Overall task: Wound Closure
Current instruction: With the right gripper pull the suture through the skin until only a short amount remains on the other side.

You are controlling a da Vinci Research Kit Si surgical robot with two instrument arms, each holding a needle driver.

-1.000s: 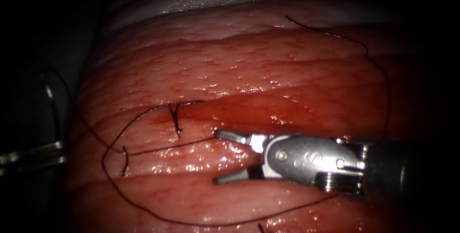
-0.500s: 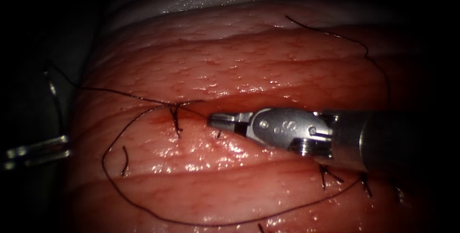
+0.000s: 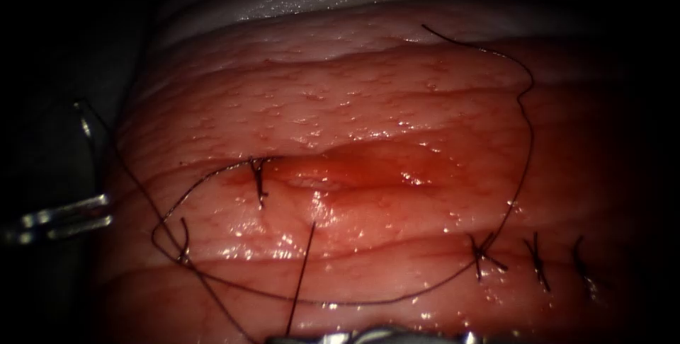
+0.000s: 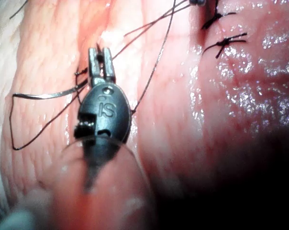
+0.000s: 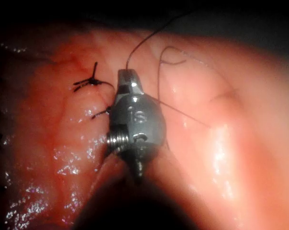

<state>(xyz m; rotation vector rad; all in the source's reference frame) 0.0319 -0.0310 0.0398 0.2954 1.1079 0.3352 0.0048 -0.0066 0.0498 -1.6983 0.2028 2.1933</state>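
My left tool (image 3: 106,211) sits off the tissue's left edge, jaws shut on the curved needle (image 3: 86,128) near one end. The needle is clear of the tissue (image 3: 397,103), left of the cut (image 3: 354,178). In the left wrist view the left tool (image 4: 101,60) pinches the needle (image 4: 44,96), and thread trails from the needle's free end. My right tool (image 3: 290,337) is at the near edge, shut on a thread strand (image 3: 303,273) that rises to the tissue just below the cut. In the right wrist view the right tool (image 5: 127,76) is shut with thread (image 5: 144,38) leaving its tip.
One stitch (image 3: 258,181) crosses the cut's left end. Three knotted stitches (image 3: 536,255) stand in a row at the lower right. A long thread loop (image 3: 524,153) sweeps over the tissue's right side and along the front. Red fluid pools in the cut.
The right tool shut its open jaws on thread by the cut, then drew back to the near edge, pulling the strand with it. The big thread loop shifted. The left tool barely moved.
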